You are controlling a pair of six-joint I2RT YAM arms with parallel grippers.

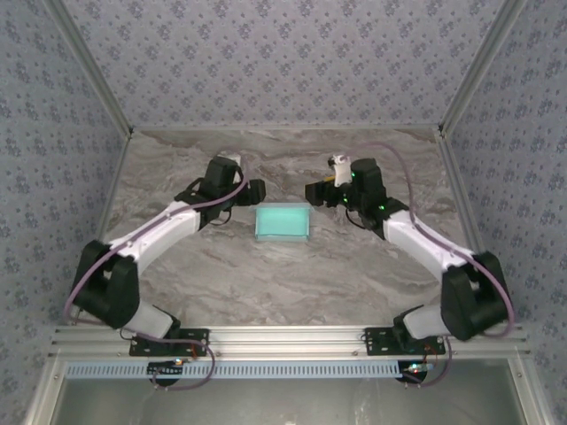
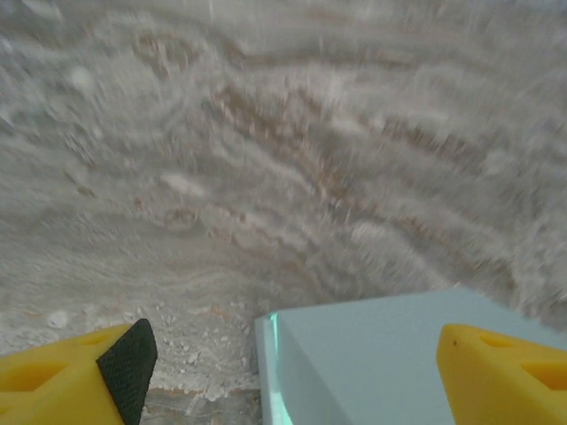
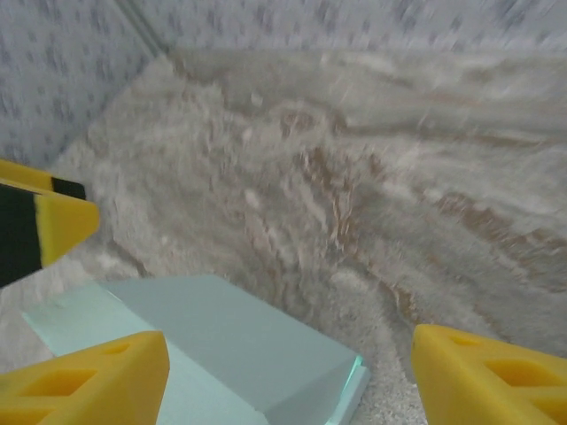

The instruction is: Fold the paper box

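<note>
- paper box: pale blue, folded up, lying mid-table on marble-look table, between the two claws
- left gripper: just far-left of box, jaws wide apart, holding nothing; yellow fingers clear of box
- right gripper: just far-right of box, jaws spread, empty, not touching box

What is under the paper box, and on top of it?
The box rests on the marble table; nothing lies on it. The tabletop directly beneath is covered; the box's inside is in view.
</note>
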